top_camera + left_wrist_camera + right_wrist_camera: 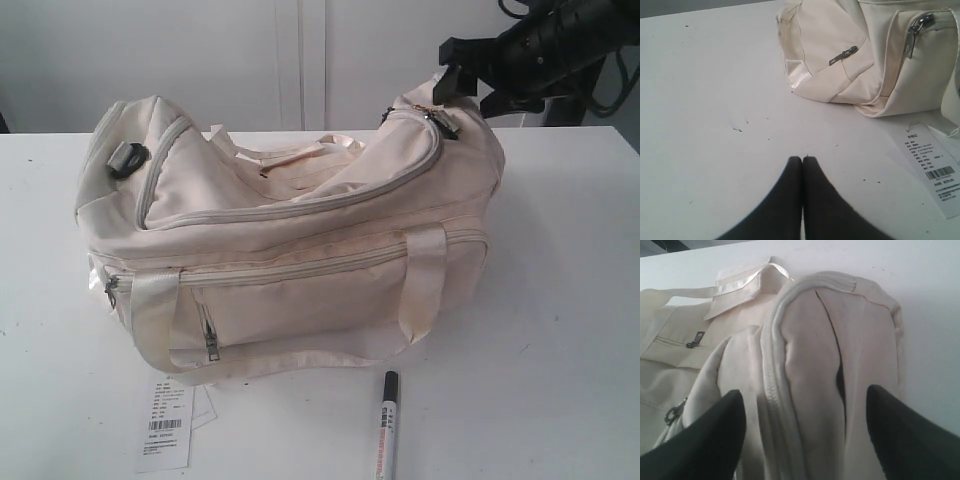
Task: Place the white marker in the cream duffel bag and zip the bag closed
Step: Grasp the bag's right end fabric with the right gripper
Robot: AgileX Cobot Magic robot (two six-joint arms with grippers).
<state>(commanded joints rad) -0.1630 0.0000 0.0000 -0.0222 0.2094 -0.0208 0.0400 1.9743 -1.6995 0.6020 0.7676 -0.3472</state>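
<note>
Bare lab-like robot test space, plain white table (560,250), white wall panels (200,50) behind

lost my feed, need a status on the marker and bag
Left pincer shut, over table. Right pincer open, above bag end. Marker on table beside bag, untouched. Top zip looks shut.

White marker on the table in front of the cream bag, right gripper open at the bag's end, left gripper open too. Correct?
No: the left gripper is shut, fingers together above the table, per the left wrist view. The white marker, cream bag and open right gripper are as stated.
</note>
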